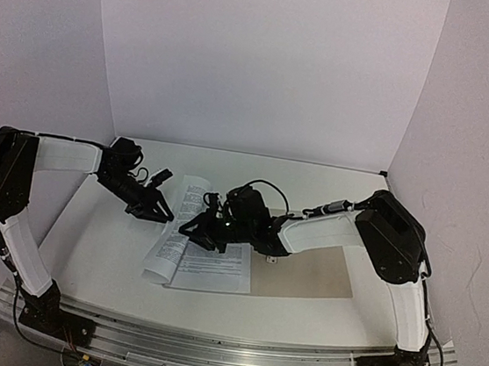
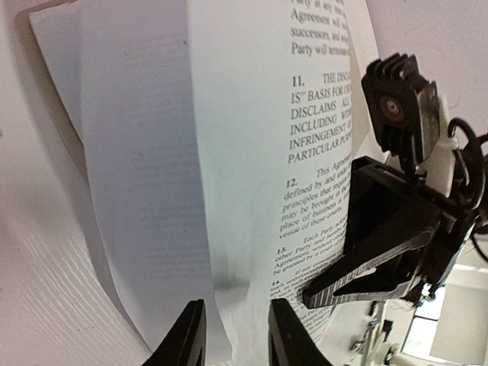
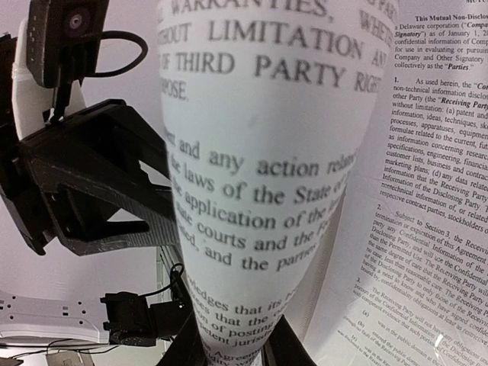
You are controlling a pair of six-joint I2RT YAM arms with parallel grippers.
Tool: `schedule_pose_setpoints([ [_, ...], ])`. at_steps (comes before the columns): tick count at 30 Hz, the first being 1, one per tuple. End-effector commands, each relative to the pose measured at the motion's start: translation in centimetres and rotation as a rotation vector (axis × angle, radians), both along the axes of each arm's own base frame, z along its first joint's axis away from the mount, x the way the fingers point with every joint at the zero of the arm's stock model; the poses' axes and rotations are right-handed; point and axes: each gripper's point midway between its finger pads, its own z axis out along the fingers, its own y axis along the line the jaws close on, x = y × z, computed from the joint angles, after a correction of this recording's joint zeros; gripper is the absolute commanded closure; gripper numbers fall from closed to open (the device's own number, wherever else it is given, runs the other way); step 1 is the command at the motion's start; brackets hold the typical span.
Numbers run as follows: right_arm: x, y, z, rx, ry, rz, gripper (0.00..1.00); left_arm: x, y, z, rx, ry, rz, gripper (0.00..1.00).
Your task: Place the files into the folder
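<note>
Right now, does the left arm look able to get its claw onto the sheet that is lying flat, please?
Probably not directly: the curled sheet stands raised between the left claw and the flat sheet, and the right claw crowds over the flat one too.

Table: white, flat. A tan folder lies flat right of centre, toward the near edge. A printed sheet lies flat at its left end (overlap undetermined). A curled sheet rests its near end just beside.
</note>
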Motion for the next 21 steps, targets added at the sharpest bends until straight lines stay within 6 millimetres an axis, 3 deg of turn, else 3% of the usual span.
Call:
schedule_pose_setpoints([
  [1,0.2,0.0,0.3,0.016,-0.027,0.013,0.76,1.0,0.7,3.2,-0.062,-0.017,0.02,0.64],
  [2,0.1,0.0,0.4,0.016,-0.032,0.017,0.76,1.0,0.8,3.3,-0.062,-0.02,0.019,0.61],
  [5,-0.1,0.0,1.6,0.028,-0.077,0.044,0.76,0.2,0.8,3.9,-0.087,-0.048,-0.015,0.4],
  [8,-0.2,0.2,2.2,0.04,-0.092,0.064,0.76,-1.0,-0.2,3.0,-0.132,-0.013,-0.04,0.31],
  [15,-0.5,0.4,3.2,0.058,-0.116,0.089,0.77,-0.9,-0.6,1.6,-0.129,0.014,-0.041,0.34],
  [21,-0.7,0.8,3.9,0.082,-0.125,0.115,0.77,-1.2,-1.9,3.7,-0.252,0.045,-0.053,0.57],
])
